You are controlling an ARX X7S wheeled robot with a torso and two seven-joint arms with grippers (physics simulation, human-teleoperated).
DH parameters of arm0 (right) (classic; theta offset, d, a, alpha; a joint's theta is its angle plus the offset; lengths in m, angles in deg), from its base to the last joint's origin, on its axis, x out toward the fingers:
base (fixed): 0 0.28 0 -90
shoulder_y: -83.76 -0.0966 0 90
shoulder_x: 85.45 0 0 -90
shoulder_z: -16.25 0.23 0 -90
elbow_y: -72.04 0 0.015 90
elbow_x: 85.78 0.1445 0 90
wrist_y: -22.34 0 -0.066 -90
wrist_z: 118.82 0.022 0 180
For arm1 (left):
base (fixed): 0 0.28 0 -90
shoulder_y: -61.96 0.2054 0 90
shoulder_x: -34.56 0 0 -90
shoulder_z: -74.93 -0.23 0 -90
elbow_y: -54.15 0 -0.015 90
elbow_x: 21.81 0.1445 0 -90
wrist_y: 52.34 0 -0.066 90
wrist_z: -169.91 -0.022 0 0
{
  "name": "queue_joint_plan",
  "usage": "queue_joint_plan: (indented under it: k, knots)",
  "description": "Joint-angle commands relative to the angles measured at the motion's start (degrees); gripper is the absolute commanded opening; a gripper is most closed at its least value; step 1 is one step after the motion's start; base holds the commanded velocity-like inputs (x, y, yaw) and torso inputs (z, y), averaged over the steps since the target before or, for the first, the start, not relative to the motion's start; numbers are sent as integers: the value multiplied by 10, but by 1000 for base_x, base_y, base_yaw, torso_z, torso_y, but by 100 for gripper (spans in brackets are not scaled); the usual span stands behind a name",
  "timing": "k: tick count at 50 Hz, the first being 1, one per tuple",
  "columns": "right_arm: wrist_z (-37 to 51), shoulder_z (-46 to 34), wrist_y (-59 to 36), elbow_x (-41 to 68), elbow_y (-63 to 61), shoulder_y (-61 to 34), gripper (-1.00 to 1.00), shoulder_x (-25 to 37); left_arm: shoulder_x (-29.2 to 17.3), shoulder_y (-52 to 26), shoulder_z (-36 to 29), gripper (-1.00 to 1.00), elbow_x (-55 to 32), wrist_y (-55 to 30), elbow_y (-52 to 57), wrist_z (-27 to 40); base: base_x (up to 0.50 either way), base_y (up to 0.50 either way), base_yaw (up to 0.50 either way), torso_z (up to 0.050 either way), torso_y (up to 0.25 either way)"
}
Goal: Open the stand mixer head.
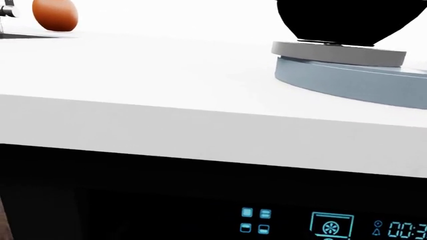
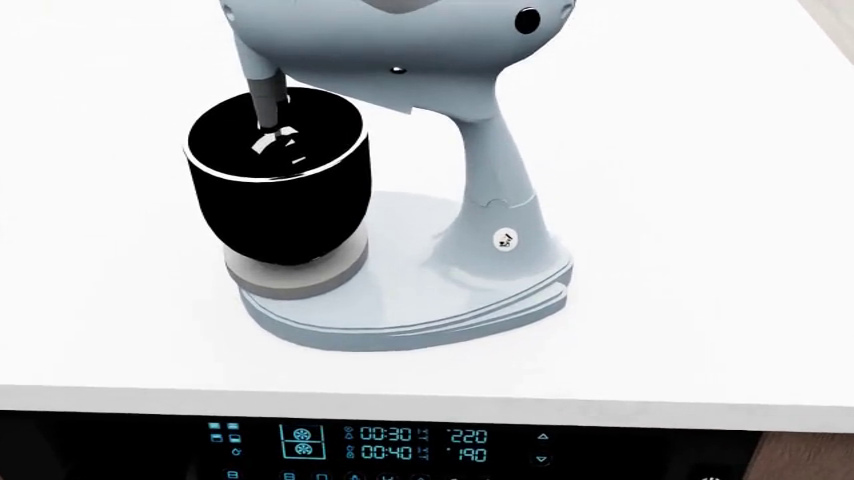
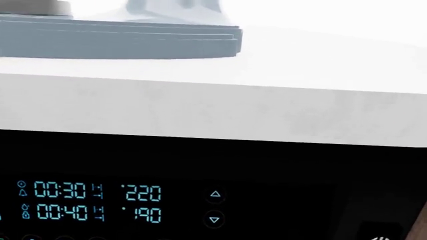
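The stand mixer head (image 2: 400, 50) is a rounded pale blue-grey glossy top at the head view's upper edge, partly cut off, with a small dark knob (image 2: 529, 19). Its dark beater shaft (image 2: 268, 105) reaches down into the black mixing bowl (image 2: 278, 180). The head sits on the neck of the pale blue base (image 2: 441, 300). The bowl (image 1: 347, 20) and base (image 1: 360, 80) also show in the left wrist view, and the base edge (image 3: 120, 42) in the right wrist view. Neither gripper shows in any view.
The mixer stands on a white counter (image 2: 694, 250). Below the counter's front edge is a black oven panel with blue lit digits (image 2: 420, 443). An orange-brown egg-shaped object (image 1: 55, 14) lies far along the counter in the left wrist view.
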Motion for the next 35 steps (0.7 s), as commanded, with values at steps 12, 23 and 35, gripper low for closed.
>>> queue_joint_plan:
  k: [12, 23, 35]
  knots:
    - [23, 18, -145, 28, -275, 51, 100, 24, 10, 11, 13, 100, -56, 36, 36, -43, 0, 0, 0, 10, -9]
    - [25, 11, -143, 33, -272, 46, 100, 26, 5, 9, 11, 100, -38, 41, 35, -25, 0, 0, 0, 50, -23]
    - [26, 5, -134, 35, -255, 39, 100, 29, 1, 8, 6, 100, -42, 40, 34, -22, 0, 0, 0, 50, -23]
